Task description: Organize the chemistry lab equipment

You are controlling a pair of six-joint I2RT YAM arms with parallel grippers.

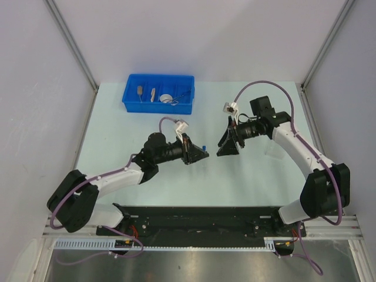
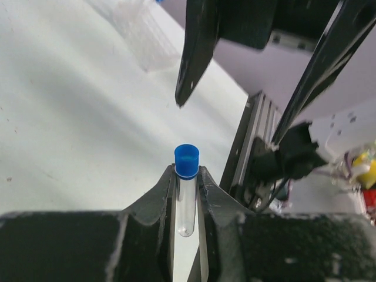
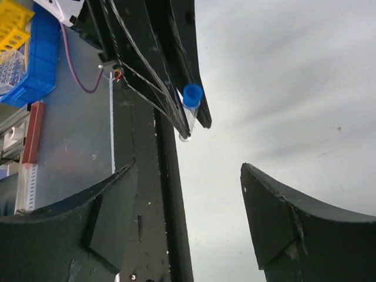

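left wrist view reveals left gripper (image 2: 187, 174) pinching the capped tube (image 2: 185, 202)

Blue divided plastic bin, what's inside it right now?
Two tan wooden-handled tools, a white round dish and silver wire tongs. The blue divided plastic bin's near wall hides the floor just behind it.

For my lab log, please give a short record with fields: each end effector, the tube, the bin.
left end effector: shut on clear tube
clear tube: blue cap sticking out past the fingertips
right end effector: open, empty, facing the tube
blue bin: far left part of table, white dish inside
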